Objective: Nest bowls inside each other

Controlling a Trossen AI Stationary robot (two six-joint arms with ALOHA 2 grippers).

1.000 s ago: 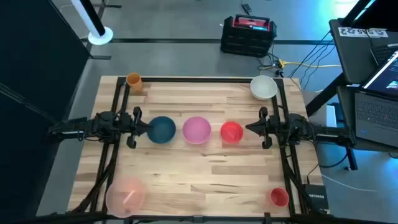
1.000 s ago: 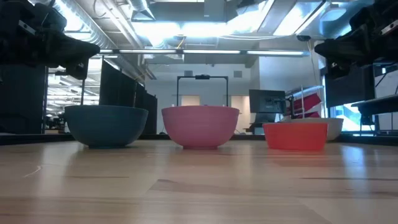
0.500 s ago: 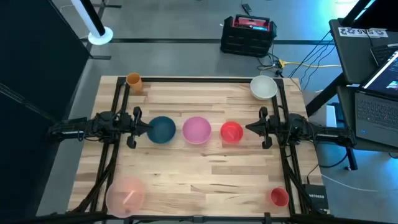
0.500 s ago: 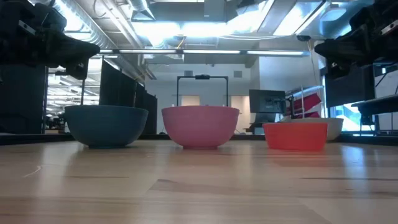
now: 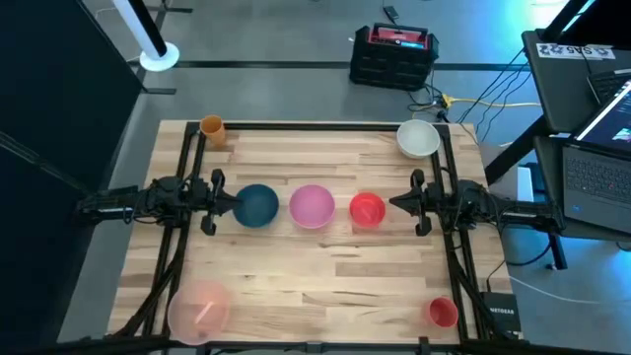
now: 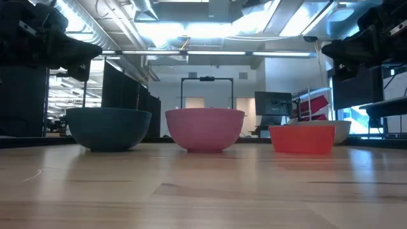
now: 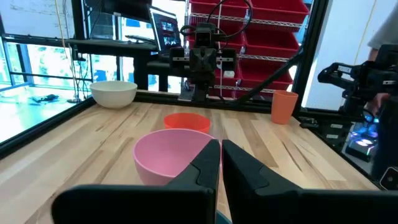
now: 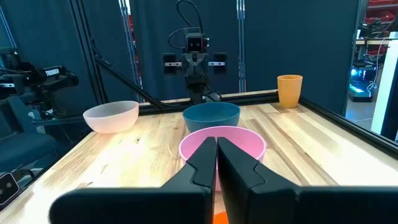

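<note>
Three bowls stand upright in a row across the table's middle: dark blue (image 5: 256, 206), opaque pink (image 5: 312, 205) and red (image 5: 367, 209). The white bowl (image 5: 418, 138) sits at the far right corner, the larger translucent pale-pink bowl (image 5: 200, 306) at the near left corner. My left gripper (image 5: 235, 200) hovers shut just left of the blue bowl, pointing level along the row. My right gripper (image 5: 393, 202) hovers shut just right of the red bowl, facing the left one. Neither touches a bowl.
An orange cup (image 5: 212, 128) stands at the far left corner and a small red cup (image 5: 442, 312) at the near right corner. Black frame rails (image 5: 187, 158) run along the table's left and right sides. Bare wood lies between the row and the near edge.
</note>
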